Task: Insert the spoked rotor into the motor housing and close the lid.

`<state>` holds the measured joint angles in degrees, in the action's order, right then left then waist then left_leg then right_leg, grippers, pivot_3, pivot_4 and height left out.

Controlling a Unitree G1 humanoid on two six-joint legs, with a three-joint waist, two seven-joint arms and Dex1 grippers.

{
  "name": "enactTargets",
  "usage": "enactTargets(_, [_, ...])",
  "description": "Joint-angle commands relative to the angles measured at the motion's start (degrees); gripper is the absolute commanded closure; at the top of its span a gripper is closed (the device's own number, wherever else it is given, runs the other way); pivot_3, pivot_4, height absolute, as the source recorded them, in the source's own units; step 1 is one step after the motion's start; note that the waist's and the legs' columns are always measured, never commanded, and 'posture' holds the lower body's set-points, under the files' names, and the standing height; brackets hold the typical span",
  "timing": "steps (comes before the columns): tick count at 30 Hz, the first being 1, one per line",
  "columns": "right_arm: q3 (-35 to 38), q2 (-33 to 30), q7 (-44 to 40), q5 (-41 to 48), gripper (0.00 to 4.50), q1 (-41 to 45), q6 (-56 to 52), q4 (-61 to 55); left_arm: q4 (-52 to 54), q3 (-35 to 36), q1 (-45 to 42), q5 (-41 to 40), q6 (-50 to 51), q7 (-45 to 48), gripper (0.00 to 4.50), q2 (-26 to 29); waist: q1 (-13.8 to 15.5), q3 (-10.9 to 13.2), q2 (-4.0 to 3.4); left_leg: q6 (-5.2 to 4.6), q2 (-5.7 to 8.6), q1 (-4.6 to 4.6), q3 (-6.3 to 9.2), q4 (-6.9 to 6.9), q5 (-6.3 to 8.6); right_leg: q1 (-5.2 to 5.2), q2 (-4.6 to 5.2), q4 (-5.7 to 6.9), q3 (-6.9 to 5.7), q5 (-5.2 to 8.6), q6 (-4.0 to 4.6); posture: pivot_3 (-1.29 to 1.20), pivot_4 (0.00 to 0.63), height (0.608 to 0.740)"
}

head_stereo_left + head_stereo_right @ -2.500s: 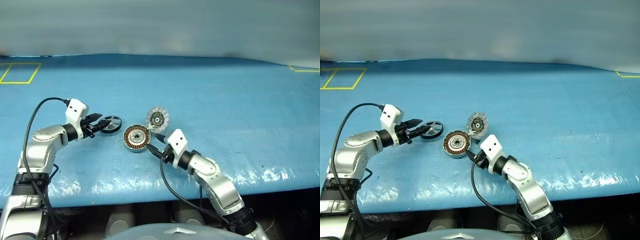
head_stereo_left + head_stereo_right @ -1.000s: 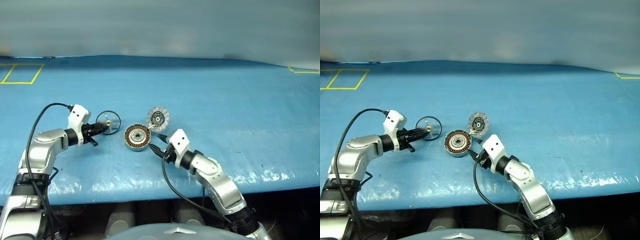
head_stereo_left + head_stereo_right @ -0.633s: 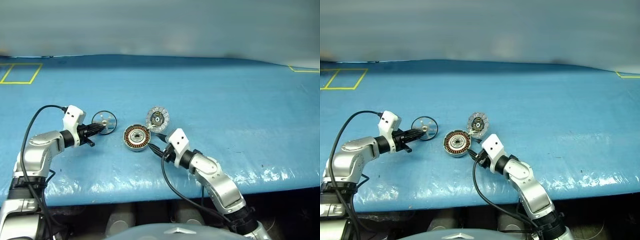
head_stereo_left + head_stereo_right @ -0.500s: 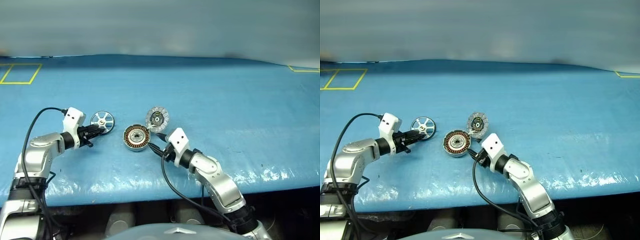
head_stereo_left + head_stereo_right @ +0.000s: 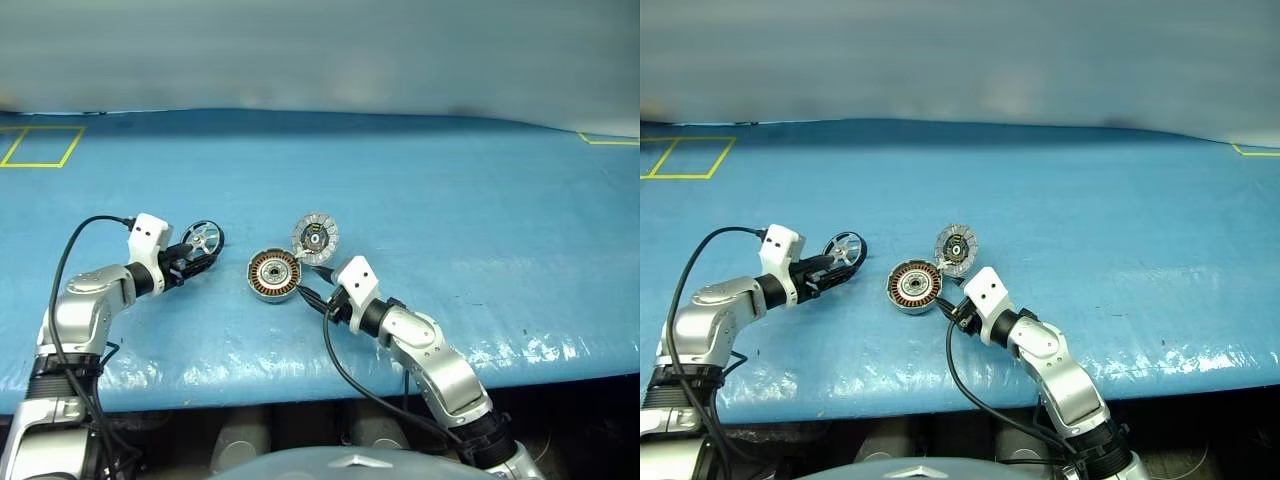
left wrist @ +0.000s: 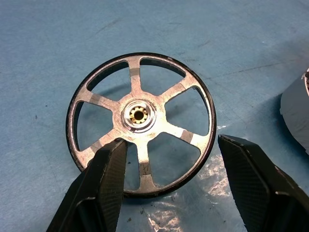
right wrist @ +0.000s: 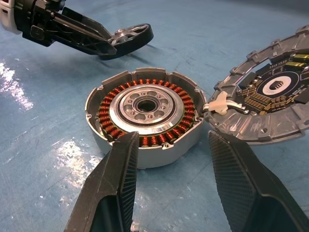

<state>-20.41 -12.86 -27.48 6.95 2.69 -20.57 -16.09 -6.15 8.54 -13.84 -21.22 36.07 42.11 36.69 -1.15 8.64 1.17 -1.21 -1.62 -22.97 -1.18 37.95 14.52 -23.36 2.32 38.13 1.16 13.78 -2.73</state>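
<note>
My left gripper [image 6: 166, 181] stands spread, its two black fingers on either side of the spoked rotor [image 6: 141, 122], a small black ring-shaped wheel with shiny silver spokes and a brass-centred hub. From the wrist, one finger overlaps the rotor's rim and the other stands apart, so I judge that I am not pinching it. The rotor sits on the blue tabletop [image 5: 450, 200], tipped up a little as far as I can tell, to the left of the motor housing [image 7: 145, 114], the round shallow grey metal cup ringed with copper-brown windings around a silver centre.

My right gripper [image 7: 169, 179] is also spread, a finger to each side of the housing's near wall without clearly touching it. The lid [image 7: 270, 92], a round grey segmented disc with a dark centre, lies open just beside the housing, joined to it by a white-wired link.

I judge the task to be at its first step: the rotor is not yet in the housing. Next I need a firm, square hold on the rotor's rim, then to carry it over the housing and lower it hub over centre.
</note>
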Motion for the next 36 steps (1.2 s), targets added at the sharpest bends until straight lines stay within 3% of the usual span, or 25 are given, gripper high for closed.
enactTargets(1, [0.33,0.47,0.21,0.23,2.11,-0.18,0.43,-1.24,5.1,2.65,0.22,-1.83,0.62,0.22,1.26,1.24,-0.01,0.01,0.02,0.0,0.0,-0.01,0.0,0.0,0.0,0.0,0.01,0.0,0.0,0.0,0.0,0.0,0.15,0.74])
enactTargets(12, [-0.15,0.88,-0.02,0.15,2.11,-0.24,0.4,-0.8,17.24,6.64,4.81,-7.37,4.73,5.13,1.26,8.16,-0.13,0.03,0.02,0.0,0.01,-0.04,-0.01,-0.06,0.0,-0.06,0.07,-0.03,0.0,0.02,0.03,0.0,0.15,0.74])
enactTargets(17, [-0.67,1.31,-0.22,0.03,2.11,0.23,0.5,-0.19,13.9,3.65,3.0,-2.35,0.43,3.46,1.26,9.93,0.03,0.03,0.01,0.0,0.01,-0.03,-0.01,-0.05,0.0,-0.05,0.06,-0.03,-0.01,0.13,0.22,0.0,0.15,0.74])
enactTargets(29, [-0.25,1.51,0.64,-0.28,2.11,-0.66,0.51,-0.8,5.47,-2.42,-1.38,3.65,-1.16,-2.33,1.26,2.65,0.07,0.03,0.04,0.0,0.03,-0.09,-0.03,-0.06,0.0,-0.08,0.04,-0.08,-0.01,-0.01,-0.03,0.0,0.15,0.74])
enactTargets(36, [-0.18,1.64,0.94,-0.4,2.11,-0.43,0.47,-0.74,2.85,-2.48,-2.36,5.69,-2.52,-5.85,1.26,-0.09,0.04,0.03,0.04,0.0,0.03,-0.09,-0.02,-0.03,0.0,-0.08,0.03,-0.06,-0.01,-0.02,-0.03,0.0,0.15,0.74])
